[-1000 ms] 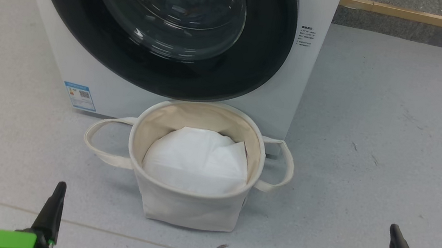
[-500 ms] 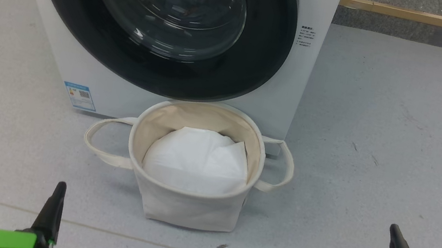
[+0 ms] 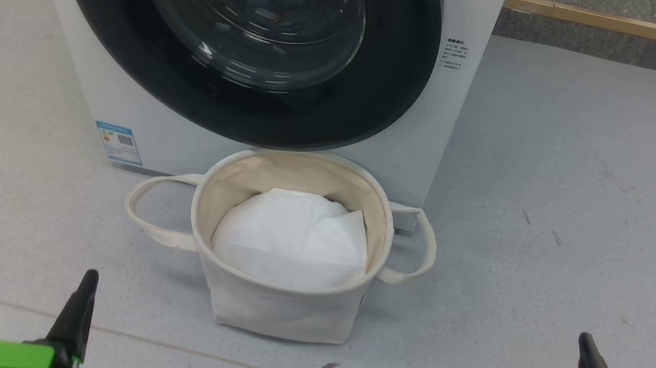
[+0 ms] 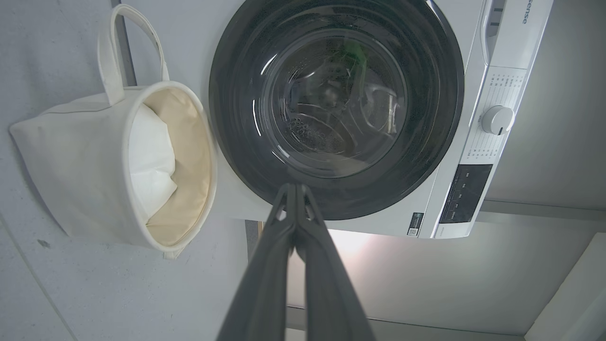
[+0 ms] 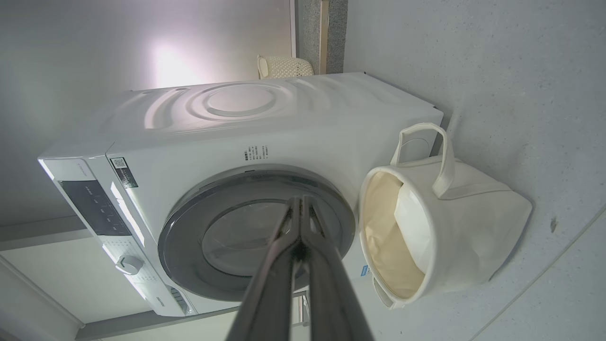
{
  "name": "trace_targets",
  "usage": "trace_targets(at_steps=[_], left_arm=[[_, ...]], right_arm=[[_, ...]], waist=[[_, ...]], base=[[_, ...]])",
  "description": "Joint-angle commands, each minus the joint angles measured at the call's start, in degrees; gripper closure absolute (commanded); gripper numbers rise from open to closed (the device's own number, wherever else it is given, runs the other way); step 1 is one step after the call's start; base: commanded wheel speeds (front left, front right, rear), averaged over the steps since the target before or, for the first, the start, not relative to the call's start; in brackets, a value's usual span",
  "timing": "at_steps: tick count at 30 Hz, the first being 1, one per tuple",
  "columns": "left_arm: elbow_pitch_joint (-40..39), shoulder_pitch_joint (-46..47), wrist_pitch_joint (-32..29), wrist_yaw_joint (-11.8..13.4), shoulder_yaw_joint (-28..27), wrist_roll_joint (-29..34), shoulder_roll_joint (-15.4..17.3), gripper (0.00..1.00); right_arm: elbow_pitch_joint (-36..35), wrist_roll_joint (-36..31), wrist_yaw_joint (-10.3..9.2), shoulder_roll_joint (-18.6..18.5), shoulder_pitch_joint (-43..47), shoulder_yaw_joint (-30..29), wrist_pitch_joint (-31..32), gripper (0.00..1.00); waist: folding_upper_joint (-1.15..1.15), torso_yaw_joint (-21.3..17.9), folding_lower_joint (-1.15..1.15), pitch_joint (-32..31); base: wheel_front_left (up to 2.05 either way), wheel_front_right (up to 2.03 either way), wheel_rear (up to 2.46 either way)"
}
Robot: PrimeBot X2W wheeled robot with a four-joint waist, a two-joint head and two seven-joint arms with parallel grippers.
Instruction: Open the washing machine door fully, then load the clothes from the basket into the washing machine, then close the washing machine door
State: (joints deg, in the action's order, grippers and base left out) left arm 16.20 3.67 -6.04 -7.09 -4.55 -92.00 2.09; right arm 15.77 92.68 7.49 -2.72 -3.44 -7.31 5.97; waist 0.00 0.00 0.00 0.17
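The white washing machine [image 3: 115, 102] stands ahead with its door [image 3: 91, 4] closed, black rim flat against the front and the glass bowl dark. Right in front of it sits the cream basket [image 3: 280, 309], holding a plain white sheet [image 3: 292, 238]. The clothes are out of view. My left gripper [image 3: 89, 274] hangs at the lower left, shut and empty, well short of the basket. My right gripper [image 3: 584, 338] is at the lower right, also shut and empty. The wrist views show each pair of fingertips pressed together, left gripper [image 4: 294, 187] and right gripper [image 5: 300, 199], facing the door [image 4: 236, 118].
Grey floor lies on both sides of the washer and basket. A wooden strip [image 3: 634, 25] runs along the wall behind. The washer's knob [image 4: 496, 120] and dark control panel [image 4: 461, 189] are above the door. A blue label [image 3: 119, 142] marks its lower left corner.
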Motion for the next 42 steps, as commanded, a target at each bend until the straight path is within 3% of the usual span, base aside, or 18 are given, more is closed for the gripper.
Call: trace_targets(at_steps=[1,42], left_arm=[[-2.15,2.53,-0.44,-0.4,-1.95,-0.19,0.78,1.0],[-2.15,2.53,-0.44,-0.4,-1.95,-0.19,0.78,1.0]], right_arm=[[-1.75,-0.38,0.0,-0.32,-2.74,0.95,0.38,1.0],[-1.74,-0.47,0.0,-0.24,-2.76,0.84,0.47,1.0]], waist=[[0.0,0.0,0.0,0.0],[0.0,0.0,0.0,0.0]], base=[[0.0,0.0,0.0],[0.0,0.0,0.0]])
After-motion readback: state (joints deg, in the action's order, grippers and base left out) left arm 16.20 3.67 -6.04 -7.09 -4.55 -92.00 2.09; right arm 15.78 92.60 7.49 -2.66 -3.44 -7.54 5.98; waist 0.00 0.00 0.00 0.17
